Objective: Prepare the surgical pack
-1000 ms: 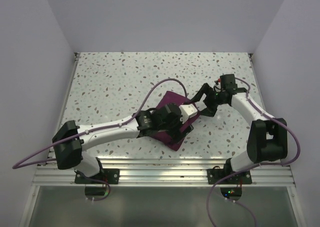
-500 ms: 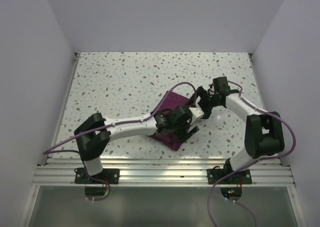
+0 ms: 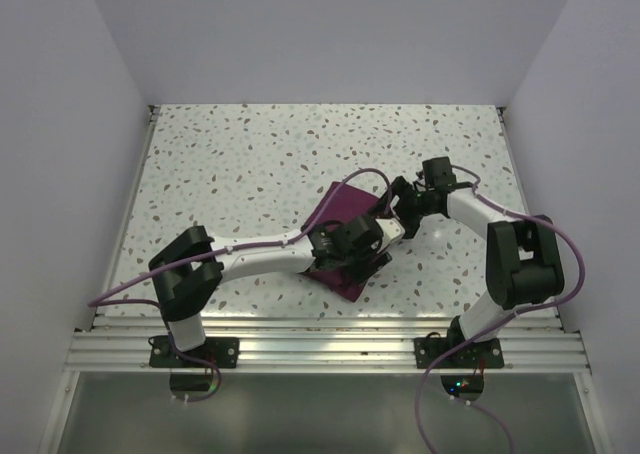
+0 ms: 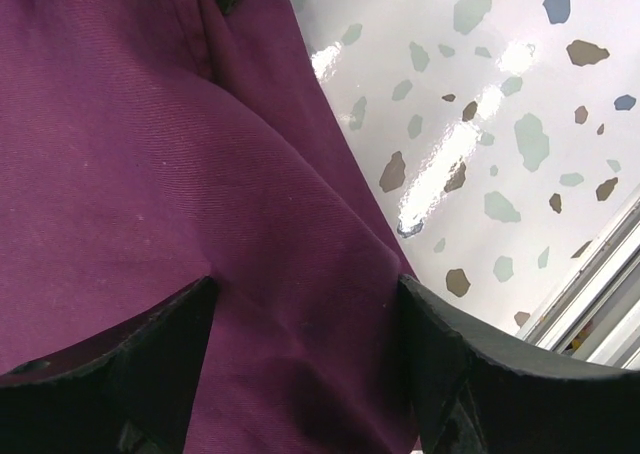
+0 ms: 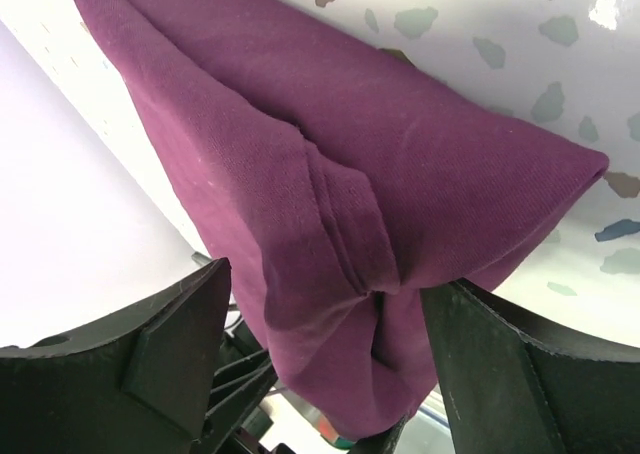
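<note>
The surgical pack (image 3: 343, 206), a folded maroon bundle, lies on the table (image 3: 240, 164) directly beneath both pincers. The left pincer (image 4: 305, 286) hangs over the bundle's right-hand edge. Its fingers (image 4: 150, 374) are wide apart, the cloth bulges up between them, and bare table shows just past the right one. The right pincer (image 5: 330, 279) straddles one end of the pack, with a puckered fold lying midway between its spread fingers. For either pincer, I cannot tell whether the fingers press the cloth or only flank it. From above, the two pincers sit close together over the pack.
</note>
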Controlling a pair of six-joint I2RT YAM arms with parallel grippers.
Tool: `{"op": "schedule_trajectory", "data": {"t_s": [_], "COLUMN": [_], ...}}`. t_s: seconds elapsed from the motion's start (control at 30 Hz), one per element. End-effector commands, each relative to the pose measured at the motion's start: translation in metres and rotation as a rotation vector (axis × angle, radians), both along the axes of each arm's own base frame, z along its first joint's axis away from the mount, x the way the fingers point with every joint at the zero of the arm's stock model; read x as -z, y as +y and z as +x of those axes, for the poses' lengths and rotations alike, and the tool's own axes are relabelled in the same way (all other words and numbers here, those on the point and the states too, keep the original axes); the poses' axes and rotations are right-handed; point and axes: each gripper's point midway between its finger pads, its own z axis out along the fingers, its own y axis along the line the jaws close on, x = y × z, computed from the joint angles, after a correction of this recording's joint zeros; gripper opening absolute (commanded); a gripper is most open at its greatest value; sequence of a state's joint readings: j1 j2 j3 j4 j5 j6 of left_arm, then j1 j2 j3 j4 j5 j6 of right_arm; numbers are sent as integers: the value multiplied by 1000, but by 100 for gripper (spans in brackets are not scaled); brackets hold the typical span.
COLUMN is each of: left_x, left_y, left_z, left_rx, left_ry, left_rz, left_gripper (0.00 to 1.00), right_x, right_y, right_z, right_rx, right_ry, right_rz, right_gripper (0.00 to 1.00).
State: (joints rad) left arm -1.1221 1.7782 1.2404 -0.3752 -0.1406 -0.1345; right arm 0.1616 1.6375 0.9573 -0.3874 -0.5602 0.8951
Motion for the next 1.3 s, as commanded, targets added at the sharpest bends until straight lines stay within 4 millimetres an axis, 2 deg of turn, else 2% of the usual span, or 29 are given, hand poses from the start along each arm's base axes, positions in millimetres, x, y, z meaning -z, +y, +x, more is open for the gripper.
{"op": "schedule_trajectory", "data": {"t_s": [0.0, 0.27, 0.53, 0.67, 1.0, 1.1, 1.23, 1.27], "left_x": [-2, 8, 17, 20, 23, 23, 27, 28], "left_y": [0, 6, 8, 10, 12, 11, 13, 13], "left_z": [-2, -9, -11, -13, -16, -16, -19, -20], "left_rx": [30, 48, 61, 66, 72, 75, 80, 80], "left_ry": [-13, 12, 25, 33, 45, 48, 64, 66], "left_rz": [-4, 12, 31, 39, 41, 38, 48, 49], "left_gripper": [75, 67, 61, 58, 52, 51, 49, 49], "right_x": [-6, -27, -16, -20, -9, -8, -6, -5], "right_y": [2, 1, -5, -6, -11, -9, -12, -12], "right_z": [22, 26, 27, 30, 33, 34, 31, 30], "right_rx": [21, 21, 5, -25, -20, -27, -40, -46], "right_ry": [-71, -98, -71, -92, -83, -79, -81, -81], "right_rz": [-2, -16, -59, -73, -100, -85, -106, -107], "right_gripper": [77, 68, 62, 62, 59, 50, 44, 39]}}
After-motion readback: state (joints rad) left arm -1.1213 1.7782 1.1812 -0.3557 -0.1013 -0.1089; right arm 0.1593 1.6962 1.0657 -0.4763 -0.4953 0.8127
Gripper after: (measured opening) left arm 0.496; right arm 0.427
